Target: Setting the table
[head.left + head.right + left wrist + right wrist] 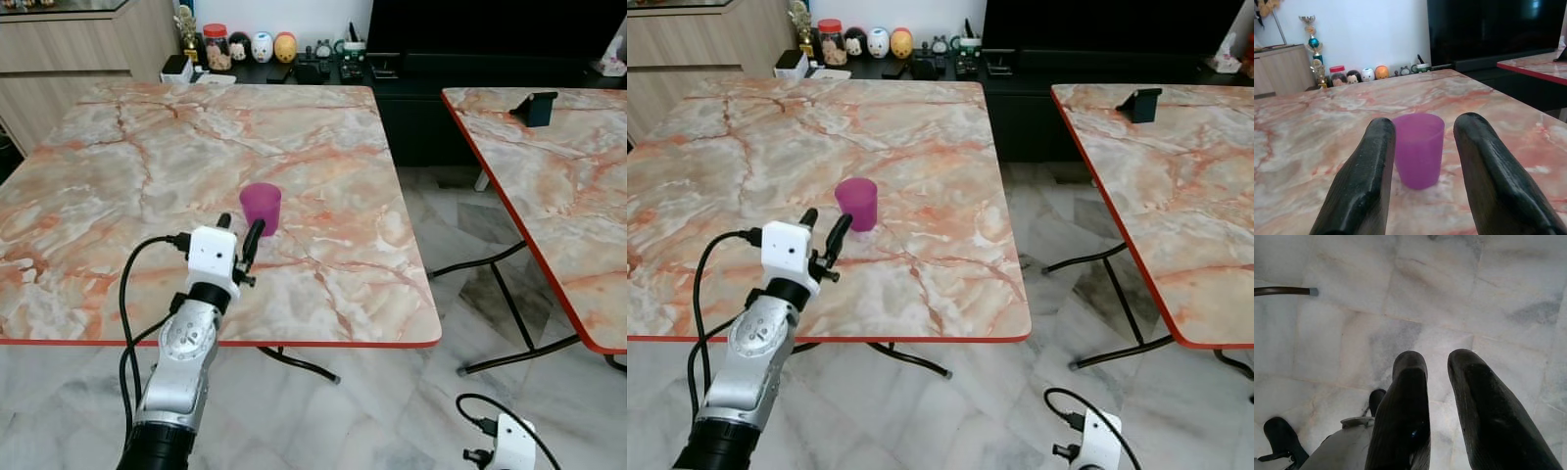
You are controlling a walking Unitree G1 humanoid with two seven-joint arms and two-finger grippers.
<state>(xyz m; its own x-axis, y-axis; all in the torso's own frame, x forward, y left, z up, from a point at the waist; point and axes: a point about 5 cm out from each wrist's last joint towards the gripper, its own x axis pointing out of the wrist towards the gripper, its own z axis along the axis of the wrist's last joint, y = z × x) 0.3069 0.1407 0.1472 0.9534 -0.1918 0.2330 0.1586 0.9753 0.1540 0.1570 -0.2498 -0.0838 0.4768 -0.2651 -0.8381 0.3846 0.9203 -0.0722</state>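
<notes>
Left end effector (238,238) hovers over counter (118,166) near front edge, fingers spread, empty, aimed at purple cup (261,208) just beyond. Cup upright, alone, roughly mid-counter toward front. Right end effector (1437,396) hangs idle above floor, fingers parted. Setting looks barely begun: one cup placed, no plates or cutlery.

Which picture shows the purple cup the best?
The left wrist view: the cup looks big and close there, standing upright on the table between the left hand's open fingers, not touching them. Both eye views show it smaller, from above, just beyond that hand. The right wrist view looks at floor.
</notes>
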